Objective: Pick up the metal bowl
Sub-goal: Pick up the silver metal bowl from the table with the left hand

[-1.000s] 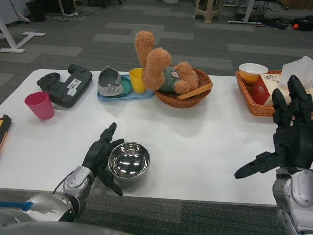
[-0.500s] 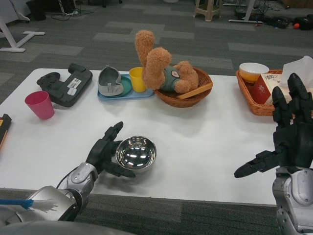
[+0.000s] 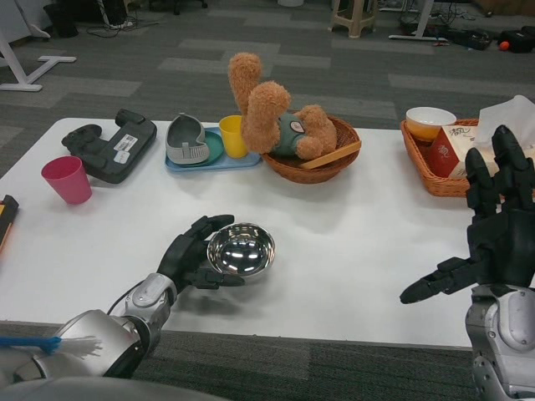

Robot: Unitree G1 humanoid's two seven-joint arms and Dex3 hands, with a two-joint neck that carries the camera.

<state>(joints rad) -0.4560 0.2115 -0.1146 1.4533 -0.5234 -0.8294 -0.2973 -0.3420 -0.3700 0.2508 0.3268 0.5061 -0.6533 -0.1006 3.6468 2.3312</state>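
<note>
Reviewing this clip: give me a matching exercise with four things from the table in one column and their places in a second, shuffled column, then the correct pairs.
Things:
1. metal bowl
2. teddy bear
3. yellow cup
4. pink cup

Places:
A. in the round wicker basket
B. on the blue tray
C. gripped by the left hand
D. alone near the table's left edge

Pairs: 1-C, 2-A, 3-B, 4-D
</note>
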